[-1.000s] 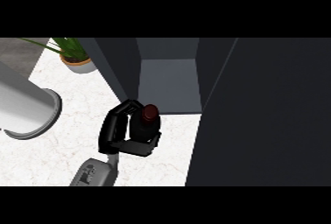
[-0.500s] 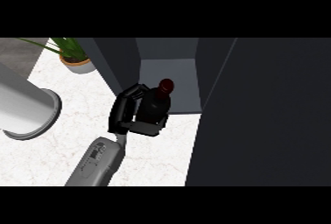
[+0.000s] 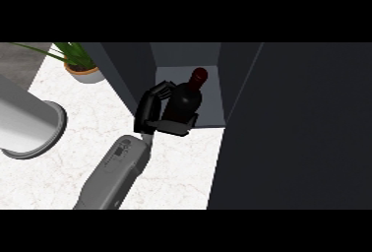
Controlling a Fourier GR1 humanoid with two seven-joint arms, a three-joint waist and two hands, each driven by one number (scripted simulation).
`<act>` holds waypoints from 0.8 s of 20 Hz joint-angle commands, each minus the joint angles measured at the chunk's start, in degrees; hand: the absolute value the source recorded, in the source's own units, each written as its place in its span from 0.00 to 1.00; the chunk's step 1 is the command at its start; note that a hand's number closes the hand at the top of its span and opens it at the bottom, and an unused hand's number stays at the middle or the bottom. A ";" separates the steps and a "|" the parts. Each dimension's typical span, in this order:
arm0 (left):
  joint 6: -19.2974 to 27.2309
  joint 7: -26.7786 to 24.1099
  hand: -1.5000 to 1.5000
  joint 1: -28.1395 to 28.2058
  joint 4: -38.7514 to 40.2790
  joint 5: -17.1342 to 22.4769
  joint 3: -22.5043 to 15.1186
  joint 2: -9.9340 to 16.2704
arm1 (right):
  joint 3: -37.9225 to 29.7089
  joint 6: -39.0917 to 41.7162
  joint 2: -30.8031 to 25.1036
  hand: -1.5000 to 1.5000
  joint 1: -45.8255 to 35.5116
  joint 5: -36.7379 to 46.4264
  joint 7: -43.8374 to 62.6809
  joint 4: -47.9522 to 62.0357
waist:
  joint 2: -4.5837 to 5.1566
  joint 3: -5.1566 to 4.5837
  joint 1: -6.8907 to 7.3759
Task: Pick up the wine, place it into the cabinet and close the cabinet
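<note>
A dark cabinet's open door fills the right, its broad face showing beside a narrow grey recess. The white marbled counter (image 3: 80,167) carries a grey cylinder (image 3: 25,123) and potted plant (image 3: 83,66). The hand (image 3: 156,110) (which arm is unclear) curls round the dark wine bottle (image 3: 187,96) at the recess mouth.
</note>
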 commanded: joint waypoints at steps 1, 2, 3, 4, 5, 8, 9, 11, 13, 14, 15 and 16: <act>-1.75 -0.75 1.00 -6.49 6.37 1.70 3.56 -0.02 | 2.01 -0.83 -0.48 0.00 4.87 0.95 1.78 -10.80 | -0.01 0.01 -0.24; 2.00 -1.74 1.00 -6.52 7.84 3.98 -0.53 -0.02 | 1.52 0.63 -1.45 0.00 4.54 -0.51 1.32 -11.22 | 0.08 0.01 -0.70; 1.15 -2.56 1.00 -8.23 9.57 6.36 0.22 -0.02 | 0.19 0.34 -1.84 0.00 3.29 -0.25 3.58 -11.63 | 0.21 -0.05 -0.93; 2.91 -2.98 1.00 -6.86 8.34 7.13 -2.32 -0.02 | -2.83 1.65 -2.40 0.00 4.57 -4.53 0.70 -11.03 | 0.15 0.06 -0.50; 3.19 -4.05 1.00 -8.66 11.97 8.25 -1.59 -0.02 | 1.79 1.44 -2.38 0.00 5.36 -1.27 0.30 -12.16 | 0.27 -0.02 -2.34; 4.34 -3.52 1.00 -13.40 17.24 9.69 -2.15 -0.02 | -0.14 1.82 -2.02 0.00 5.57 -2.37 -1.45 -9.85 | 0.39 0.03 -1.96; 5.36 -1.94 1.00 -14.31 16.85 8.55 -1.14 -0.02 | 3.50 1.47 -0.71 0.00 6.30 -1.04 -2.88 -9.99 | 0.12 0.04 -1.51; 4.87 -3.58 1.00 -16.76 21.90 8.51 -1.80 -0.02 | 0.32 1.78 -1.32 0.00 5.01 -2.61 -1.89 -9.54 | 0.50 0.01 -1.68; 5.95 -0.47 1.00 -20.75 24.78 7.51 -1.75 -0.02 | 0.16 1.70 -1.20 0.00 5.59 -2.82 -2.74 -8.71 | 0.47 0.04 -1.61; 6.42 -2.85 1.00 -19.81 26.42 6.95 -2.93 -0.02 | -0.15 2.11 -0.67 0.00 4.31 -3.60 -2.02 -8.05 | 0.63 0.02 -1.49; 6.57 -2.55 1.00 -20.36 28.18 8.01 -2.37 -0.02 | 1.01 3.02 -1.16 0.00 5.29 -3.95 -3.84 -8.81 | 0.79 0.04 -2.52; 7.10 -1.52 1.00 -21.23 29.11 8.57 -2.09 -0.02 | -0.06 2.92 -1.51 0.00 5.61 -4.22 -3.28 -9.01 | 0.72 0.03 -2.24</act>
